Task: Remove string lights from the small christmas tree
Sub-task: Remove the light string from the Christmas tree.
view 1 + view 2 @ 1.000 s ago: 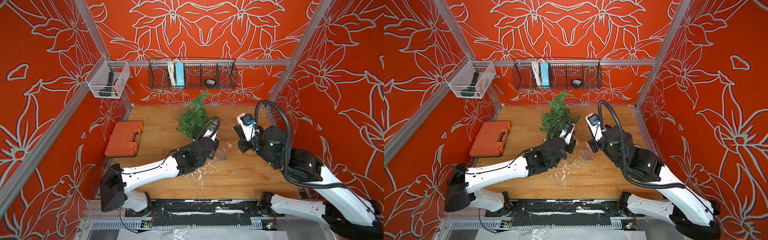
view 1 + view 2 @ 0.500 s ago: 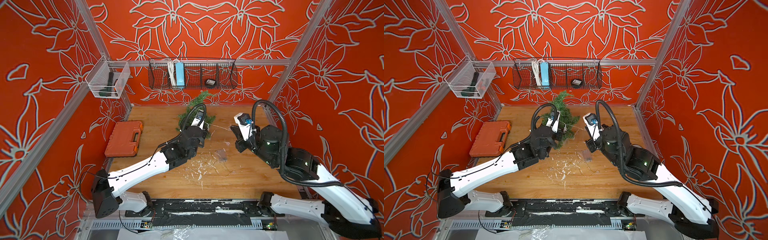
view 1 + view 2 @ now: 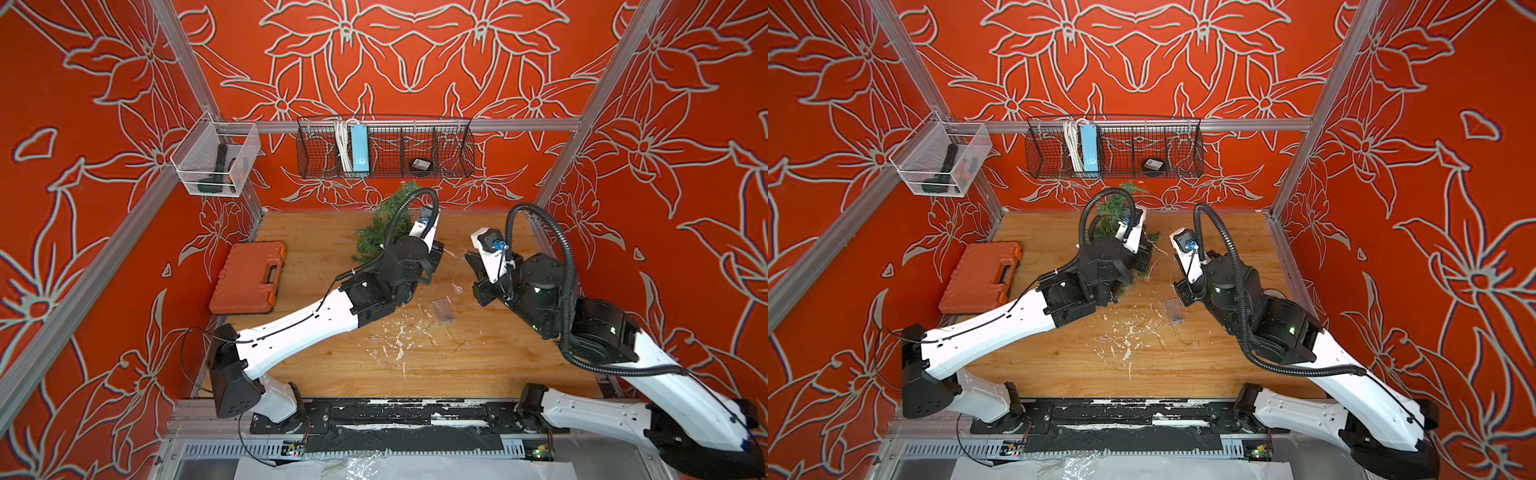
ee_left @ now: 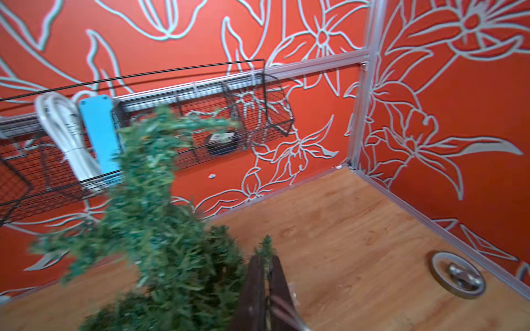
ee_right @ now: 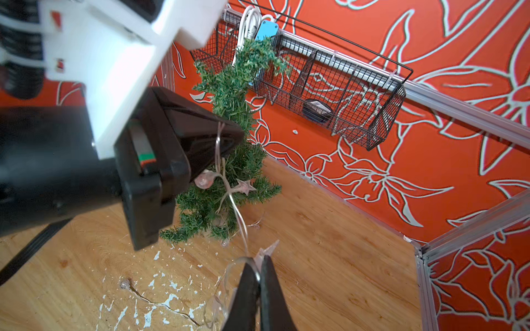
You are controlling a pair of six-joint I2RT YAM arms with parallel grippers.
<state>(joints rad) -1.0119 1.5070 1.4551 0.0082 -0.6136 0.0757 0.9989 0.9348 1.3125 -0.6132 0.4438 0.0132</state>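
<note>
The small christmas tree [image 5: 229, 86] is made of bushy dark green needle branches, and its thin tip bends over to the side. It is at the back of the worktop [image 3: 316, 232], which has a smooth wood-grain surface, and just below the black wire basket [image 3: 453, 145] on the rear wall. The string lights [image 5: 233, 206] are a very thin pale wire with clear bulbs, some round and some star-shaped. One length of wire hangs in front of the lower branches, between the two end effectors. The rest lies in loose loops on the worktop, near chalky white flecks [image 3: 395, 336]. Its clear rectangular battery box [image 3: 442, 311] lies flat between the two arms. The left end effector [image 4: 266, 266] has dark fingers pressed together, with a green sprig of the tree at their tips. The wire also passes over this end effector, but I cannot tell if it is clamped too. The right end effector [image 5: 258, 275] has black tapered fingers, also pressed together. They pinch the wire just beside a star bulb, above the worktop.
</note>
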